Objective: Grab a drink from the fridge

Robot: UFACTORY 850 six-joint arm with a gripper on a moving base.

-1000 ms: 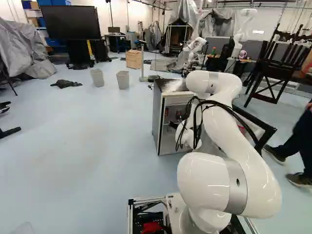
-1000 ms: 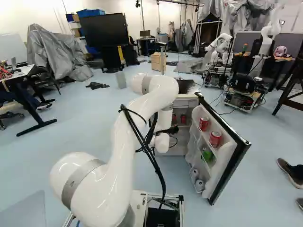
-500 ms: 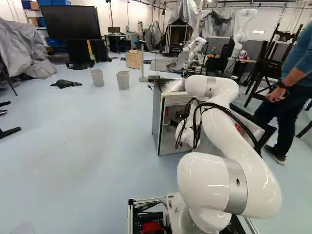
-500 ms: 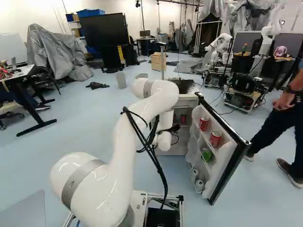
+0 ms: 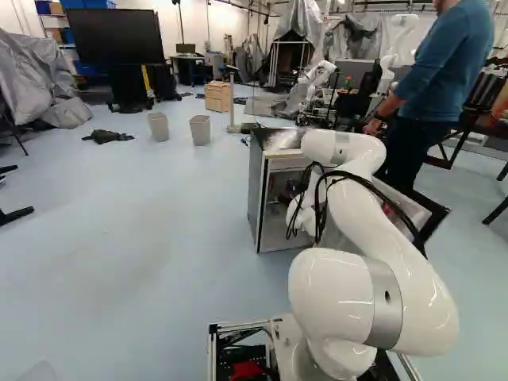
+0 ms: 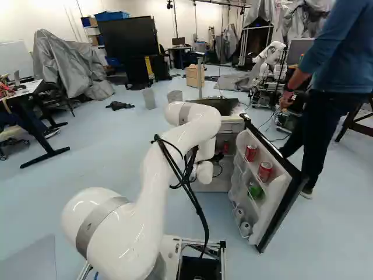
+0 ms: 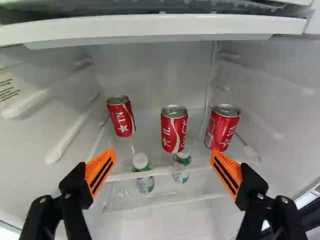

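We have the tool (image 7: 163,151) spread wide with nothing between its fingers, facing into the fridge (image 5: 255,194), just right of centre in the left base view. Our likeliest drink, the middle red can (image 7: 174,129), lies ahead of the gap, upright on the shelf (image 7: 160,171) between the two outer cans (image 7: 222,127). Its long axis runs crosswise to the closing line, so we judge a straight reach forward should put a finger on each flank.
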